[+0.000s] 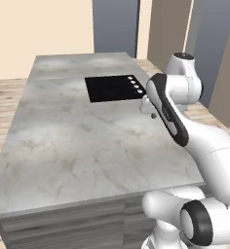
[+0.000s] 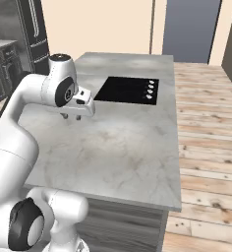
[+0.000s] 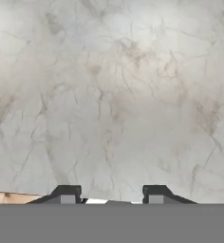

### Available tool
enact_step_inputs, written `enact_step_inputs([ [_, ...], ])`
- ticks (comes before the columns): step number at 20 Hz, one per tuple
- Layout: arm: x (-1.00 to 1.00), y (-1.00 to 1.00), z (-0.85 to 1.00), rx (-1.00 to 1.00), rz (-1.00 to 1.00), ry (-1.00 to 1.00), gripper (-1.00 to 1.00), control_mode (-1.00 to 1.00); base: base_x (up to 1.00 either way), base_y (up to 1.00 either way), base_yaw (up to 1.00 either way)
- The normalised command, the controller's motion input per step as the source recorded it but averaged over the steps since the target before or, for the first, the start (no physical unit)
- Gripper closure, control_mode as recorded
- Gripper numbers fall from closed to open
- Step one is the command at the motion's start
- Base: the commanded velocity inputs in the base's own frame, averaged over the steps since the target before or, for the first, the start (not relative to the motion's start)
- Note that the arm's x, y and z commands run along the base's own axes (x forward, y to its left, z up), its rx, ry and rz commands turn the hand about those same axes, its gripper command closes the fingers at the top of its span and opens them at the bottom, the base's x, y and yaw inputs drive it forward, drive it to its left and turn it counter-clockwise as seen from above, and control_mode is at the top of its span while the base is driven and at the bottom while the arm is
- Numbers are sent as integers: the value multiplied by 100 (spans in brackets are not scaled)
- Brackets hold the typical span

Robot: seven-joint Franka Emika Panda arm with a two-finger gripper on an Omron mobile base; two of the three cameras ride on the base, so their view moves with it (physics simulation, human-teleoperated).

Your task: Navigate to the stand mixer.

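The stand mixer is out of view. My gripper (image 1: 153,113) hangs over a grey marble island counter (image 1: 78,146), about midway between its left and right sides and just in front of a black cooktop (image 1: 114,88). From the right base view the gripper (image 2: 71,117) points down at the counter (image 2: 123,152), well above it. In the hand view the two fingertips (image 3: 66,193) stand apart; the gripper (image 3: 111,193) is open with nothing between them, and bare marble (image 3: 114,95) lies below.
The cooktop (image 2: 129,90) has white knobs (image 2: 150,90) along its right edge. Dark tall cabinets (image 2: 32,29) stand at the far left. Wooden floor (image 2: 206,142) runs along the island's right side. Grey wall panels (image 1: 114,26) rise behind the island.
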Motion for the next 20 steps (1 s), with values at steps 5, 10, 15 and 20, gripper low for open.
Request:
enact_step_inputs([
  [5, -40, 0, 0, 0, 0, -3, -100, -100, 0, 0, 0],
  [10, -86, 0, -15, 0, 0, -2, -100, -100, 0, 0, 0],
  [15, -65, 0, -36, -1, 0, -2, -100, 100, -14, 0, 0],
  [20, 0, 0, 0, 0, 0, 0, -100, 100, -65, 40, 8],
])
